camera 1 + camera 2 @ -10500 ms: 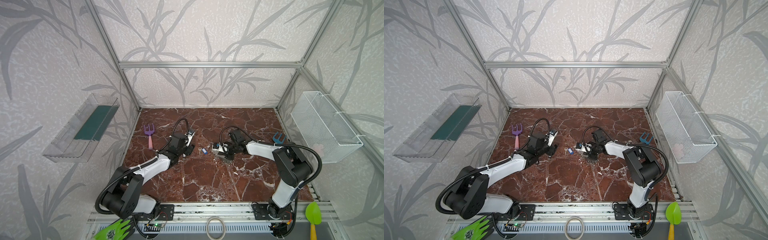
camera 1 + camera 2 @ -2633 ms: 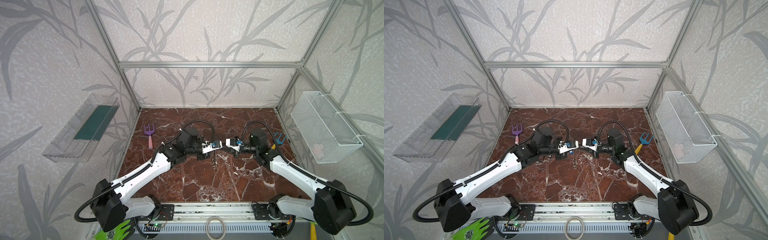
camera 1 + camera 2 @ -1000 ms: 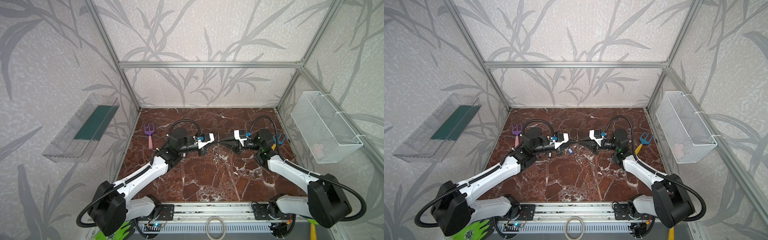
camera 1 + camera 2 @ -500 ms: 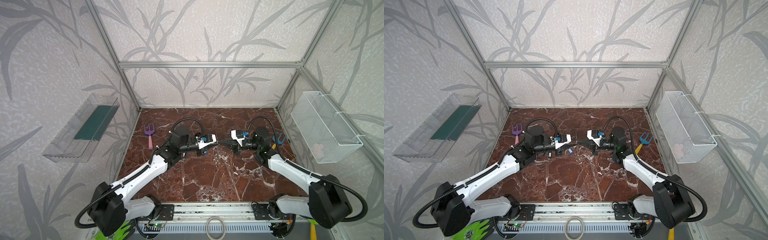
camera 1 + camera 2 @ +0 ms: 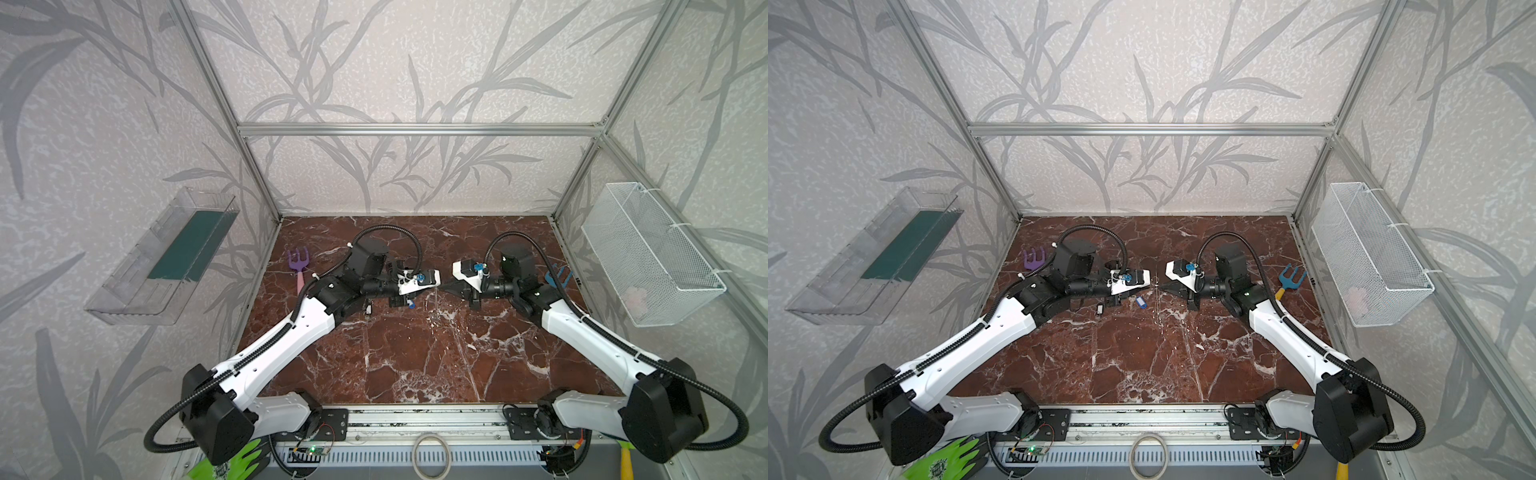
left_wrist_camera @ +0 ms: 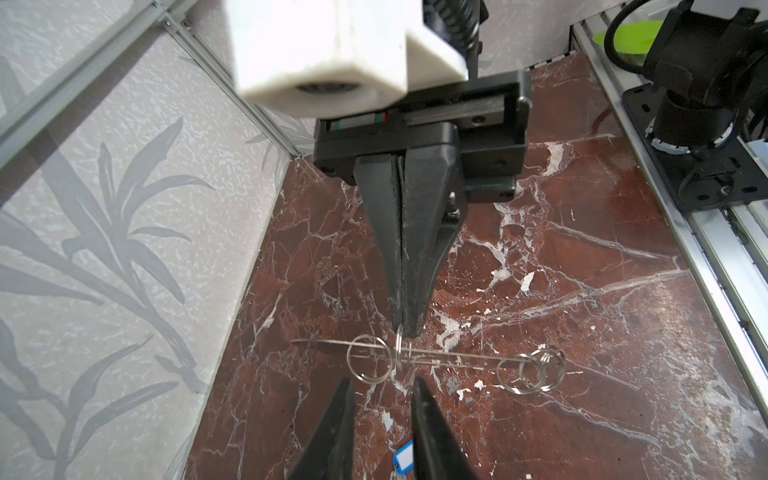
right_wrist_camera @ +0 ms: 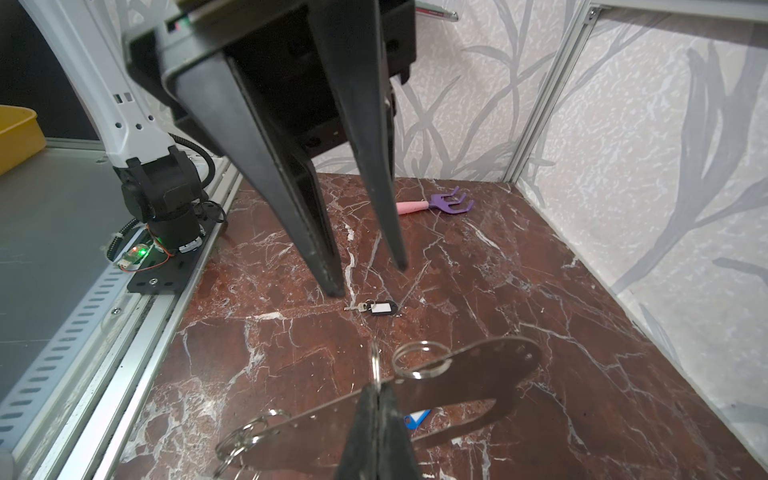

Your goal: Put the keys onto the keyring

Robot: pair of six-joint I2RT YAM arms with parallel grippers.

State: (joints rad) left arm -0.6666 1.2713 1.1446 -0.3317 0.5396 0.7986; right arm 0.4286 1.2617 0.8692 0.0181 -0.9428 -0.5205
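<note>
My right gripper [image 7: 378, 390] is shut on a small loop of the keyring [image 7: 490, 374], a flat grey plate with a big cut-out, held above the marble floor. Seen edge-on from the left wrist, the keyring [image 6: 440, 358] hangs from the right gripper [image 6: 405, 330]. My left gripper [image 6: 382, 382] faces it, open and holding nothing, its fingertips [image 7: 332, 289] just short of the plate. Two keys lie on the floor: one with a blue tag [image 6: 404, 459] under the left gripper, one with a black-and-white tag [image 7: 380, 308] nearer the left arm. In both top views the grippers [image 5: 428, 289] [image 5: 1160, 287] nearly meet mid-floor.
A purple toy rake [image 5: 298, 266] lies at the back left, a blue one [image 5: 1289, 278] at the right. A white wire basket [image 5: 648, 253] hangs on the right wall, a clear tray [image 5: 166, 257] on the left. A pale ring [image 5: 431, 455] sits on the front rail.
My left gripper's jaws have parted from shut to open and its tip now stands slightly back from the keyring. The right gripper stays shut on the keyring.
</note>
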